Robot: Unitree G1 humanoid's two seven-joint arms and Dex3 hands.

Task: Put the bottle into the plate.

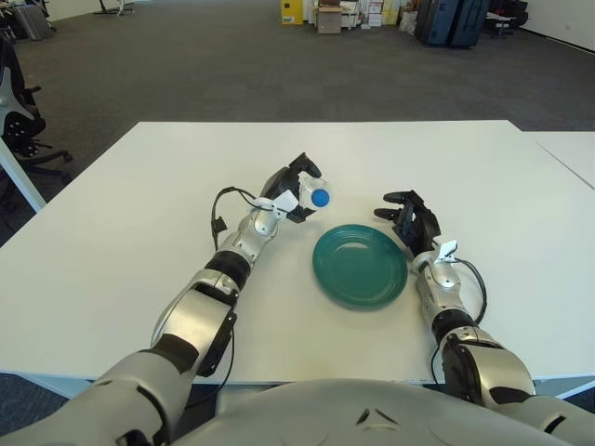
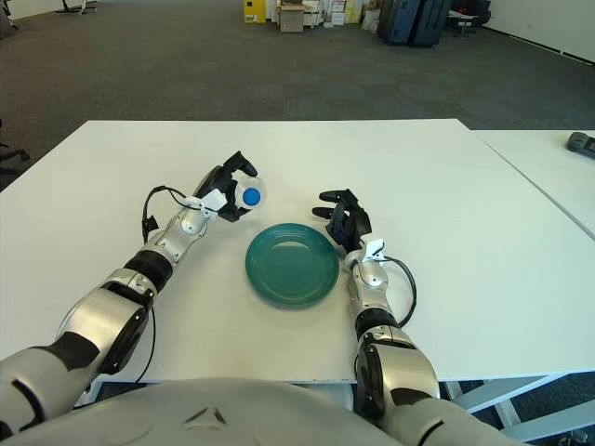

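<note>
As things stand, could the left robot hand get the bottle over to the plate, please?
Probably yes. The left robot hand already holds the bottle just beyond the plate's far-left rim, with nothing between them. The right robot hand shows at the plate's right side, out of the way.

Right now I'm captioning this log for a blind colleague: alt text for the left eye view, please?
The robot's left hand grips a blue-capped bottle just beyond the upper-left rim of an empty green plate on a white table. Its right hand shows open at the plate's right edge.
</note>
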